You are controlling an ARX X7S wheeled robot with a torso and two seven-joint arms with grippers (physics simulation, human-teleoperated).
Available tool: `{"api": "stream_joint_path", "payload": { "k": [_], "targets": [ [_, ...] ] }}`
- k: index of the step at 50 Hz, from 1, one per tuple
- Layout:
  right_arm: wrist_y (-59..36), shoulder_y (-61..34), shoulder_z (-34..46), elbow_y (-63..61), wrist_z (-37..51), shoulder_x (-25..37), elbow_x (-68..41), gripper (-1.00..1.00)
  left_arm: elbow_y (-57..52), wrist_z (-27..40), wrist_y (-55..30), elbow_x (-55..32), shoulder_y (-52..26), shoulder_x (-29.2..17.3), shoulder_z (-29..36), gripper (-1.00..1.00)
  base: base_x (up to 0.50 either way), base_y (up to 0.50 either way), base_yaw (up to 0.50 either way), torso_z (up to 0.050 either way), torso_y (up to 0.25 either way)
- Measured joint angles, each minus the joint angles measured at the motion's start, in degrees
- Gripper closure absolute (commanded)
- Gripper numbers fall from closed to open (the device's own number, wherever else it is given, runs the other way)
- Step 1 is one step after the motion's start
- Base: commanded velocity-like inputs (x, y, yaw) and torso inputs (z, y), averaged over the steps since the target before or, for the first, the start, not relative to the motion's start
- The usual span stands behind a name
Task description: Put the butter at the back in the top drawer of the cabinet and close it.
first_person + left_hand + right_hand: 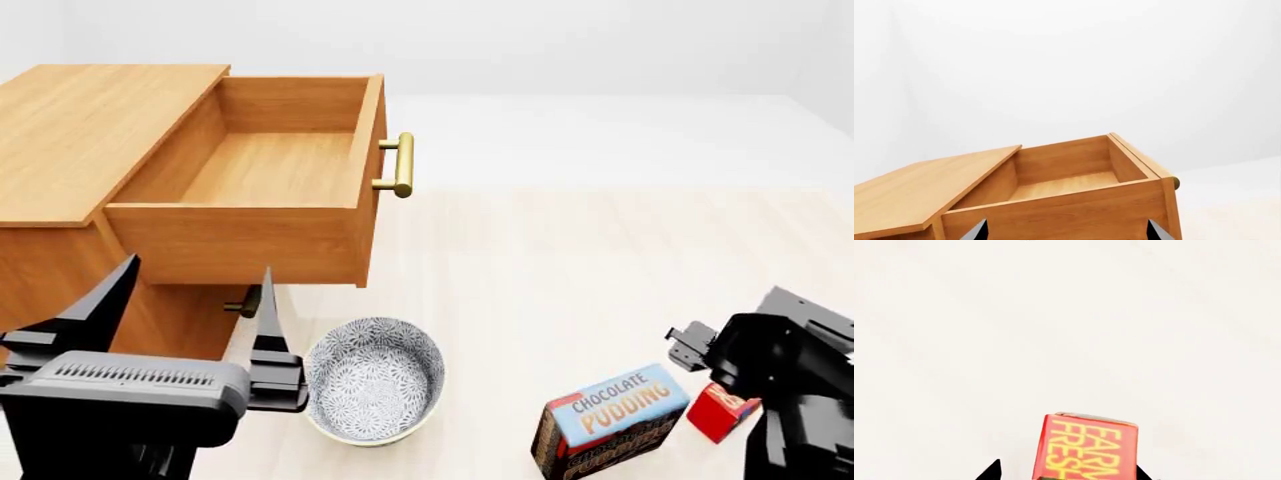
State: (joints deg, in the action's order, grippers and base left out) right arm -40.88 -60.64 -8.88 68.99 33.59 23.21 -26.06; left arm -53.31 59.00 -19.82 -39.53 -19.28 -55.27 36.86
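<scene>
the cabinet (80, 120) is filling the upper left of the head view, and the top drawer (254, 235) is standing pulled right out, its plain wooden inside showing bare; its brass handle (399, 165) is sticking out toward the middle of the frame; a second handle (244, 302) is peeking from under the drawer front.

the left gripper (194, 300) is hovering at the lower left of the head view with its two dark fingers spread wide and holding nothing; in the left wrist view the drawer's side wall (1054, 215) is sitting between the two fingertips showing at the bottom edge.

a patterned bowl (374, 380) is resting on the pale floor at lower centre, just beside that gripper.

the butter (722, 409) is lying at the lower right of the head view, just beside the chocolate pudding box (614, 420) and partly under the right arm; well apart from the drawer; in the right wrist view the red carton (1087, 447) is lying between the right gripper (1069, 472) fingertips at the bottom edge; the jaws are spread on either side of it, with gaps showing, not pinching it.
</scene>
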Motion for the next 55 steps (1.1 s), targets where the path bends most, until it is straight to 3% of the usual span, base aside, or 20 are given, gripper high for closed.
{"api": "stream_joint_path", "payload": {
  "k": [22,55],
  "targets": [
    [-0.2,1.9,-1.0,-3.1,3.2,0.0,-0.5,1.00,-0.6,0.5,-0.9,-0.8,-0.7,-0.1,0.1,-1.00,0.00,0.00,0.00,0.000,0.000],
    [-5.1,9.3,5.2,-45.2,11.8,-1.6,-0.8,1.00,-0.5,0.2,0.0,-1.0,-0.4,0.1,0.7,-1.00,0.00,0.00,0.00,0.000,0.000]
  ]
}}
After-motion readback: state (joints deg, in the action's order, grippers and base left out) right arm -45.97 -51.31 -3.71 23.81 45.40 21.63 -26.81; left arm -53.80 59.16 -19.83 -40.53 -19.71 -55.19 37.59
